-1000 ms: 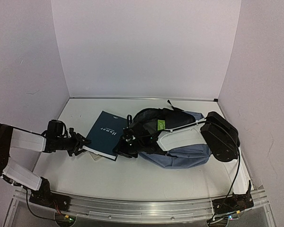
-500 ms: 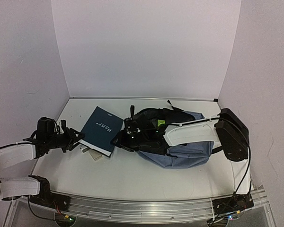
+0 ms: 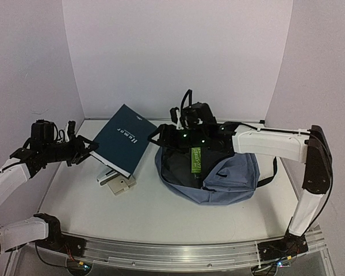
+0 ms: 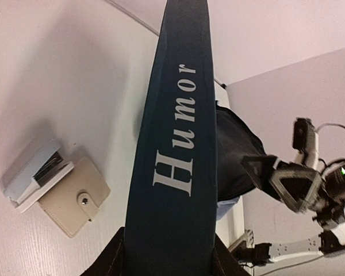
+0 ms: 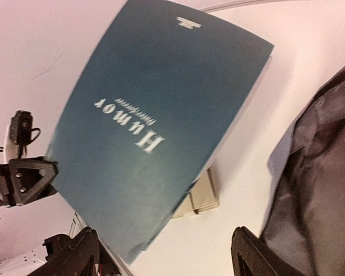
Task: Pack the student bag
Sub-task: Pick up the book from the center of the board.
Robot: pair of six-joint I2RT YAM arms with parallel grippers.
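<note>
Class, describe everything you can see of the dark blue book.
The book is a thick, dark teal-blue hardback with "Humor" in white letters on its cover. It is closed and held tilted above the table, beside the student bag. The left gripper clamps one edge; nothing else seems to touch it.

Pretty sure this is a robotics lab test cell, not a home or office. Plain pale walls [image 3: 178, 57] box in a white worktop [image 3: 161, 221] on the left, far and right. A left arm [image 3: 6, 178] and right arm [image 3: 270, 144] are mounted on an aluminium rail [image 3: 172, 253] along the near edge, with small green status lights [image 3: 84, 266] at their bases.
</note>
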